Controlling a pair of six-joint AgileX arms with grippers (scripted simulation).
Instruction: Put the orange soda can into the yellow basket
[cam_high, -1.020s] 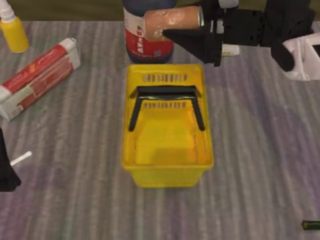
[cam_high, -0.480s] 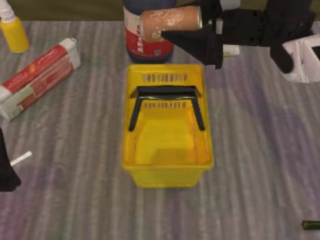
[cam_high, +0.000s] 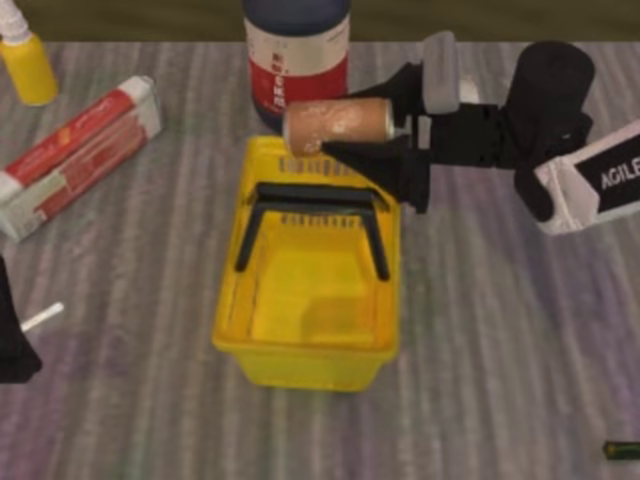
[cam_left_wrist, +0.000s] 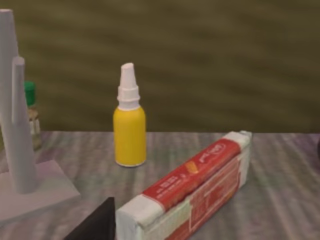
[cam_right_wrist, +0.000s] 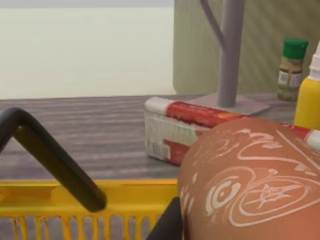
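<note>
Grey streaked table (cam_high: 520, 350) fills the top view, with the yellow basket (cam_high: 300, 352) at its centre. At the upper middle of the frame, the right tool (cam_high: 372, 128) is clamped on the orange soda can (cam_high: 335, 123), which lies sideways over the basket's far rim, in front of a dark bottle (cam_high: 297, 50). At the lower left edge sits the left tool (cam_high: 12, 345); I cannot tell its state.

A grey, faintly purple-streaked wood-grain worktop (cam_high: 520, 330) fills the top view under even, soft light, backed along its far edge by an olive-brown ribbed wall (cam_left_wrist: 210, 60), while the right wrist view shows a pale, featureless cream expanse (cam_right_wrist: 85, 50) beside that wall.
</note>
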